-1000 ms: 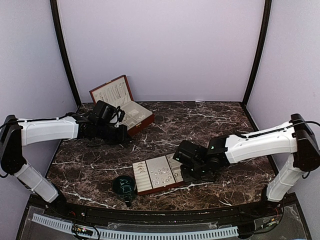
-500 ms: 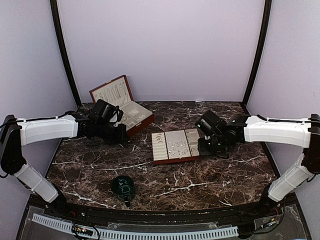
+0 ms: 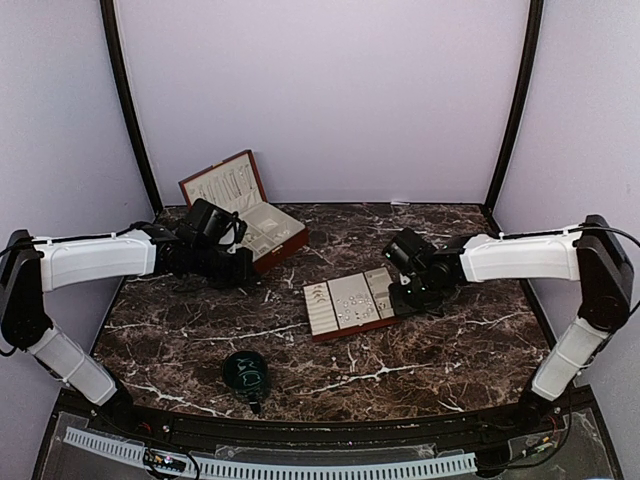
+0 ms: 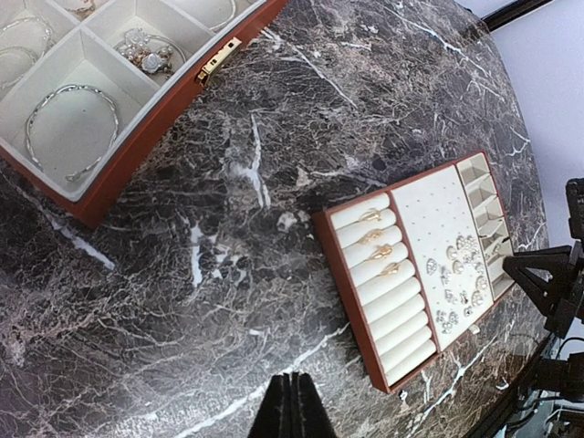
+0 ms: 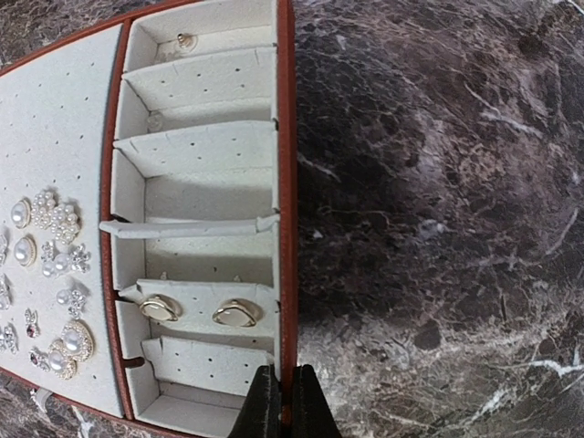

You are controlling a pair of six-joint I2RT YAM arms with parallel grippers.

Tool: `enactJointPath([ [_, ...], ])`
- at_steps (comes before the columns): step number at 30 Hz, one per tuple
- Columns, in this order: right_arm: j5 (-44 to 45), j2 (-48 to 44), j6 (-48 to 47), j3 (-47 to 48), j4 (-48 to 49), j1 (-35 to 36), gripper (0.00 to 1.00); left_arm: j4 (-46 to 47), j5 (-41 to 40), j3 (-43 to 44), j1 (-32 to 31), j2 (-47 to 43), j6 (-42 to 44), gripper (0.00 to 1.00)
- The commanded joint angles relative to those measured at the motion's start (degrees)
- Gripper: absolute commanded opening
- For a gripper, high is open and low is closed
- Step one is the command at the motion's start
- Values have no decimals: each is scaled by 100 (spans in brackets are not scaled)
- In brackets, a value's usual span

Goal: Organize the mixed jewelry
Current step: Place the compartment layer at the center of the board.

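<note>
Currently tray (image 3: 345, 331) sits mid-table (image 3: 450, 345), well apart from box (image 3: 285, 250) and green cup (image 3: 246, 370). Right gripper (image 5: 278, 408) pinches tray's right rim; mixed jewelry (image 5: 55, 265) lies just left of it. Left gripper (image 4: 290, 408) closed, empty, over marble.

From above, the earrings (image 3: 352, 307) on the tray (image 3: 350, 329) are too small to tell apart (mere glints); the left wrist view's top-left corner crops the jewelry box (image 4: 155, 146).

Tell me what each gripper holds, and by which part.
Right gripper pinches the jewelry tray by the rim wall at its compartment end. Left gripper is shut, holding nothing.
</note>
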Motion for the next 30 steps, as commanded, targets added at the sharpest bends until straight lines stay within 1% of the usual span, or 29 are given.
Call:
enactJointPath([
  [1,-153,308,-180,406,835,83,0,-22,148,118,-1,-107,174,0],
  [6,-154,762,-232,701,1037,278,0,-72,220,120,-2,-47,177,0],
  [12,-362,1102,-200,918,1267,386,0,-33,369,50,-26,38,-62,0],
  [13,-366,1108,-207,921,1270,384,5,23,402,0,-33,39,-109,0],
  [14,-359,1100,-211,914,1263,380,15,82,431,-38,-49,42,-158,0],
  [15,-356,1055,-211,887,1256,369,21,120,448,-62,-60,51,-211,0],
  [22,-484,439,-373,569,1271,182,48,461,622,-214,-187,134,-408,0],
  [23,-578,310,-440,512,1342,181,50,527,668,-215,-221,133,-430,0],
  [25,-971,66,-603,398,1561,173,51,655,770,-190,-280,169,-451,0],
  [27,-1547,-132,-737,276,1897,180,50,719,870,-140,-346,215,-459,0],
  [29,-2168,-273,-831,142,2312,193,47,736,946,-87,-427,264,-453,0],
  [30,-2442,-308,-919,97,2463,217,43,748,978,-67,-477,294,-454,0],
])
